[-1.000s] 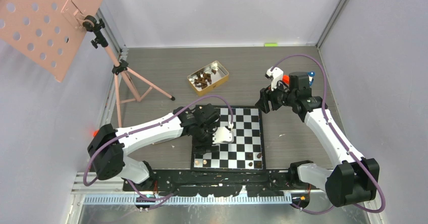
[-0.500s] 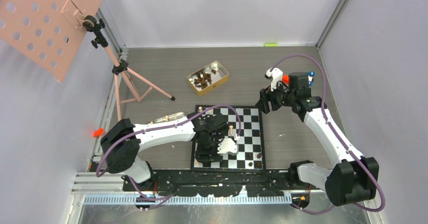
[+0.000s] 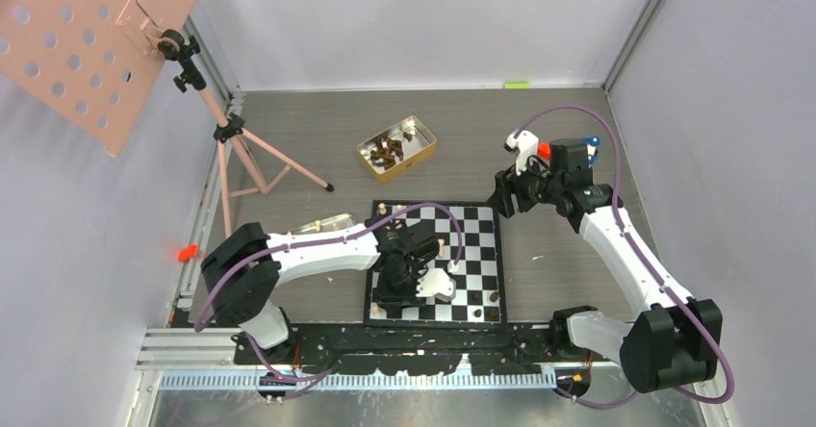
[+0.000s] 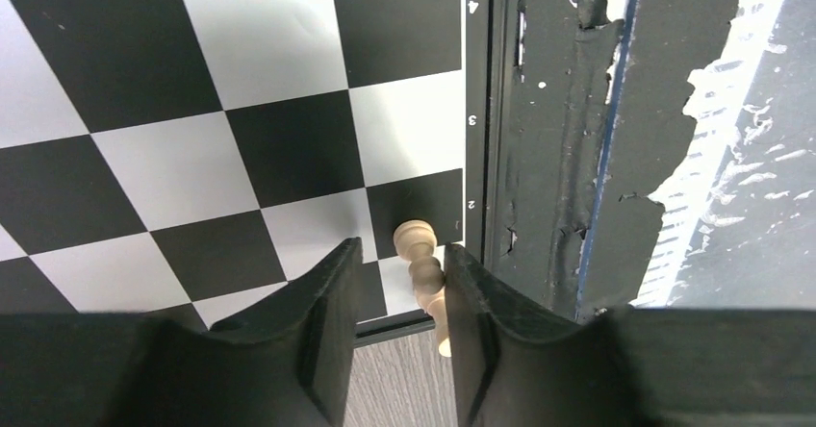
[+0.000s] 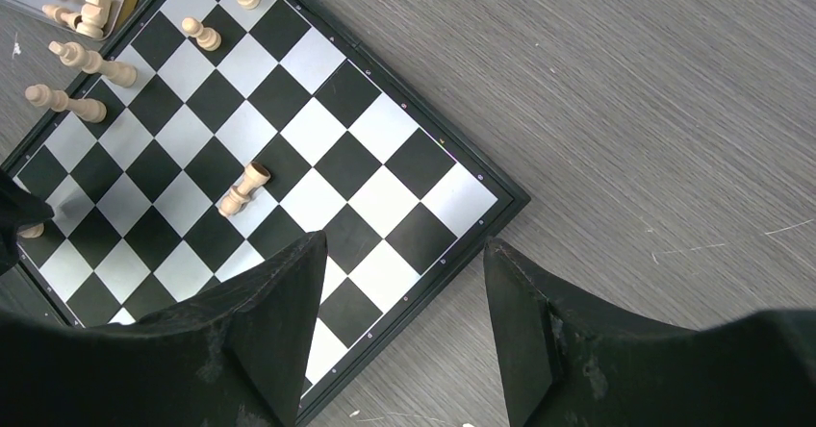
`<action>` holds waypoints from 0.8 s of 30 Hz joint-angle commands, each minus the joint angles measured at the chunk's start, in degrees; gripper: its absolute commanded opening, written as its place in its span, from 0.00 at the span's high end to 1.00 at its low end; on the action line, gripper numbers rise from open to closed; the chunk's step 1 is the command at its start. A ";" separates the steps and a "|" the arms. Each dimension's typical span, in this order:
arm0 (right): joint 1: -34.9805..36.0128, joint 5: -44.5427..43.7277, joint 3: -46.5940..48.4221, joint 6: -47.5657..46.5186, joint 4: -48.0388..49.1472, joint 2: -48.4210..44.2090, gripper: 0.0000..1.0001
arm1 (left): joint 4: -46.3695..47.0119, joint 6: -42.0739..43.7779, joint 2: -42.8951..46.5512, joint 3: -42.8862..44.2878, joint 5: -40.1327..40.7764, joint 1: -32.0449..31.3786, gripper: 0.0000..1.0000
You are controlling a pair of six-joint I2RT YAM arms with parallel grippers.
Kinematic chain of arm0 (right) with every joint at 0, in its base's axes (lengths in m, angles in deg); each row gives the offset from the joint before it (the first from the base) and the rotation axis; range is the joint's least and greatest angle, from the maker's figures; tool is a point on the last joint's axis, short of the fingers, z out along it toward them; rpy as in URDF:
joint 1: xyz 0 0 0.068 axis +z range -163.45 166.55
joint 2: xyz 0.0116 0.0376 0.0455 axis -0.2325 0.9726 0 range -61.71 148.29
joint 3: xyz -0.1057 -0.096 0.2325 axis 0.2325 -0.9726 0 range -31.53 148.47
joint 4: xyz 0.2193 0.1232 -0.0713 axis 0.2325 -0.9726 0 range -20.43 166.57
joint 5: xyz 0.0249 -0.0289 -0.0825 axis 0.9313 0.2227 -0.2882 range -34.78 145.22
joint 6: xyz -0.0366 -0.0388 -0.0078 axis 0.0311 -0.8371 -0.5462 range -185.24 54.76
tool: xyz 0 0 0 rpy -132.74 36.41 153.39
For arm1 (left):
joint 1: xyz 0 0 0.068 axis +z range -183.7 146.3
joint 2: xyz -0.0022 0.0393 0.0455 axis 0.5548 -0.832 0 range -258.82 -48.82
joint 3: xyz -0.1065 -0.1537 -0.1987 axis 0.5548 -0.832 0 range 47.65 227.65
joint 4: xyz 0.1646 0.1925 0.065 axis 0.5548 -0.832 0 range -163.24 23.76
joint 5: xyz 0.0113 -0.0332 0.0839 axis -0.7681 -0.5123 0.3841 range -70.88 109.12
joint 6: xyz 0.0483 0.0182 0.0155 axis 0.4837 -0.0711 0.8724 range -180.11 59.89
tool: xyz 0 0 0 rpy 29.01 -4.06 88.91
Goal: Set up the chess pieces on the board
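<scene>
The job is in its early part. Left of the board [image 3: 471, 244], a clear tray [image 3: 322, 223] holds pale chess pieces [image 5: 72, 9] waiting to be placed. Behind it, the gold tin [image 3: 396, 146] is heaped with dark ones, none of them in rows yet.

The left gripper [image 4: 399, 321] hangs low over the board's near left corner. Its fingers stand a little apart with a pale pawn [image 4: 421, 268] in the gap. The pawn is tilted and lies against one finger, with clear space on its other side, so it does not look clamped. Whether its base rests on a square cannot be told.

Along the board's left edge, at least five pale pieces [image 5: 91, 62] stand in a loose line. One more [image 5: 241, 188] sits out in the middle squares and seems to lie on its side, so it will likely need righting. At the near right corner are a few dark pieces [image 3: 486, 298] — the only dark ones seen on the board.

The right gripper [image 5: 402, 244] hovers over the board's far right corner, its fingers wide apart and holding nothing.

By this count, most of both sets remains to be fetched and stood on the back ranks — the pale side is barely begun, the dark side hardly at all.
</scene>
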 commanded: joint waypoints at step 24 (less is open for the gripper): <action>-0.28 -0.11 0.08 -1.38 0.15 1.14 0.33 | -1.52 -0.18 -1.66 2.10 -3.85 -1.51 0.90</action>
